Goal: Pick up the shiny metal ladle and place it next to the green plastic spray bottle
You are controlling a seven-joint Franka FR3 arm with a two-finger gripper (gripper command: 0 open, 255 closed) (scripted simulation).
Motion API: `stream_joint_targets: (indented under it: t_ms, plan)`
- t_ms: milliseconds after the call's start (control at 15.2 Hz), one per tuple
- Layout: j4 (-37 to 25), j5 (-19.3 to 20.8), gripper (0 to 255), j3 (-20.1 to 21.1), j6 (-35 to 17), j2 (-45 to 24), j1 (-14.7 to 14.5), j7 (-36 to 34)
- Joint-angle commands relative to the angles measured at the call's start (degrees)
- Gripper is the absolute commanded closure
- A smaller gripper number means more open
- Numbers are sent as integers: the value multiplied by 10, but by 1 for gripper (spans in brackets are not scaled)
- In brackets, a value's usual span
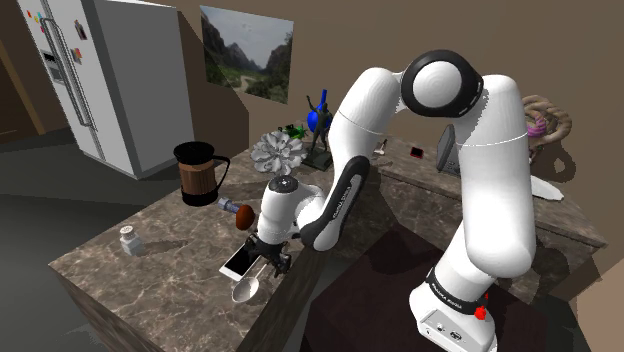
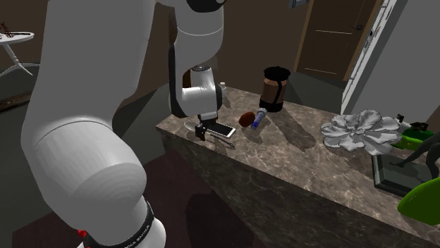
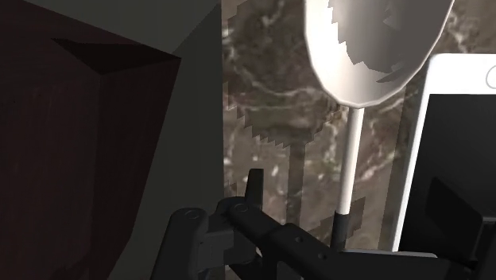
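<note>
The ladle lies flat near the edge of the desk, not yet lifted. Its pale bowl points toward that edge and its thin handle runs back under the gripper. The gripper is poised over the handle from above with its fingers held apart, one on each side. No touch on the handle can be made out in the wrist view, so nothing is judged to be held. The handle is presumably chosen because it is slim enough to be clasped, whereas the bowl is too broad.

A phone lies just beside the handle, and one finger stands over it. A nudged or pinched phone is therefore the risk when the fingers are closed.

A green shape, judged to be the spray bottle, is seen at the second exterior view's right edge. It is well apart from the ladle, past a coffee press and a silvery flower-shaped ornament. A long carry along the desk is thus expected.
</note>
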State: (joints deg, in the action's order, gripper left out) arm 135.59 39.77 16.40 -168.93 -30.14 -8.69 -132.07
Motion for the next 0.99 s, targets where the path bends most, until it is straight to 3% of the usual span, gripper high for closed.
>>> stream_joint_targets:
  t_ms: [0,66,132,726,924]
  plan:
    - [0,0,0,0,0,0,0,0]
    - [0,0,0,0,0,0,0,0]
    - [0,0,255,0,0,0,0,0]
    - [0,0,255,0,0,0,0,0]
    - [11,-21,255,28,17,24,24,18]
